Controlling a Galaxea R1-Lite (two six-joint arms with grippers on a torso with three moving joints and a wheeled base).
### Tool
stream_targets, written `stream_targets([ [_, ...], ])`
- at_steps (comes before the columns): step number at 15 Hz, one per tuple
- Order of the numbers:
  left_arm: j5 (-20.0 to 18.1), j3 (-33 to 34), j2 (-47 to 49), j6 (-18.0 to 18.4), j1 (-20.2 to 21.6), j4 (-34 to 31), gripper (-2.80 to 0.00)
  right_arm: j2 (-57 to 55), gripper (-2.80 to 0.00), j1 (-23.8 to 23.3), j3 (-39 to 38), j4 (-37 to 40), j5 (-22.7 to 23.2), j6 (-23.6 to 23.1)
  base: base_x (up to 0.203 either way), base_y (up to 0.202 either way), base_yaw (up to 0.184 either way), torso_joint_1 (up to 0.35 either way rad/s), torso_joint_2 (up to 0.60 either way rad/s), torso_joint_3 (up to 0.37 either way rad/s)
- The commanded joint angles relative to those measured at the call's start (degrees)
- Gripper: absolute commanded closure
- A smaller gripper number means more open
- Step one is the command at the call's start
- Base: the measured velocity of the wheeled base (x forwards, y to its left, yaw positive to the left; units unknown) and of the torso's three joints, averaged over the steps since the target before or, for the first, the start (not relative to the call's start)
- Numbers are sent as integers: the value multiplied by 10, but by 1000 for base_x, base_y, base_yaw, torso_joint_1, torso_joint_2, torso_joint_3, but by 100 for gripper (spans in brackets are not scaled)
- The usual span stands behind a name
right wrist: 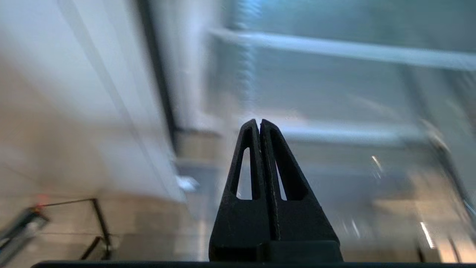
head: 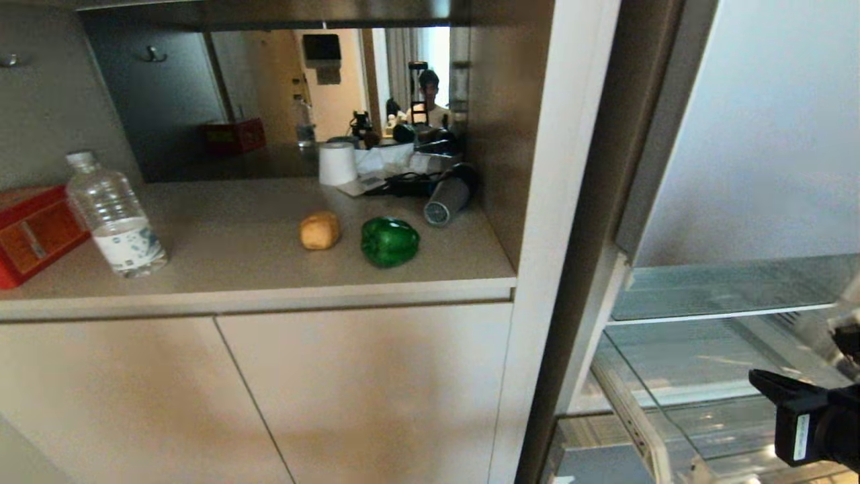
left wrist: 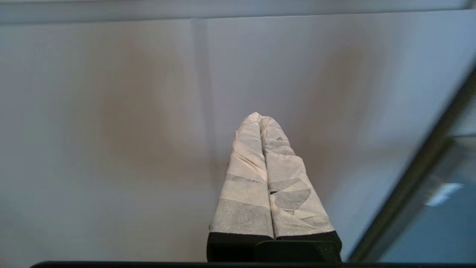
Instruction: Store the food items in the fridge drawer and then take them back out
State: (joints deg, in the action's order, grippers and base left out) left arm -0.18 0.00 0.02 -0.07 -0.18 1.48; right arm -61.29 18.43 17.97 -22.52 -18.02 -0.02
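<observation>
A tan-yellow potato point(head: 319, 230) and a glossy dark green bell pepper point(head: 390, 240) lie side by side on the beige counter point(head: 269, 269), apart from each other. The clear fridge drawer point(head: 672, 403), with its white slide rail point(head: 631, 417), sits at the lower right under a glass shelf point(head: 725, 292). My right arm point(head: 806, 420) reaches in from the lower right in front of the drawer. The right gripper point(right wrist: 259, 123) is shut and empty, facing the blurred fridge interior. My left gripper point(left wrist: 260, 117), with white-taped fingers, is shut and empty before a beige cabinet door point(left wrist: 111, 130).
A clear water bottle point(head: 115, 215) and a red box point(head: 33, 232) stand at the counter's left. A white roll point(head: 337, 163), cables and a grey cylinder point(head: 447, 198) lie at the back. A white upright panel point(head: 557, 235) separates counter and fridge. Beige cabinet doors point(head: 363, 396) are below.
</observation>
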Motion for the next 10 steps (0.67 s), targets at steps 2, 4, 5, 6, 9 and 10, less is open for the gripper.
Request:
stream_targets([
  [2,0,6,-1,0,0,0,0,5,0,-1,-17,-2,-1,0,0,8,-178,5,4,5],
  [4,0,6,-1,0,0,0,0,3,0,0,-26,-1,-1,2,1,7,-174,2,0,0],
  [5,0,6,-1,0,0,0,0,1,0,-1,-35,-1,-1,3,0,8,-174,2,-2,6],
  [6,0,6,-1,0,0,0,0,1,0,-1,-44,-2,-1,5,0,11,-173,0,2,2],
  [9,0,5,-1,0,0,0,0,-10,0,-1,-61,2,7,4,-2,7,-123,3,0,1],
  [10,0,6,-1,0,0,0,0,-34,0,-2,-58,3,13,6,0,0,0,0,0,0],
])
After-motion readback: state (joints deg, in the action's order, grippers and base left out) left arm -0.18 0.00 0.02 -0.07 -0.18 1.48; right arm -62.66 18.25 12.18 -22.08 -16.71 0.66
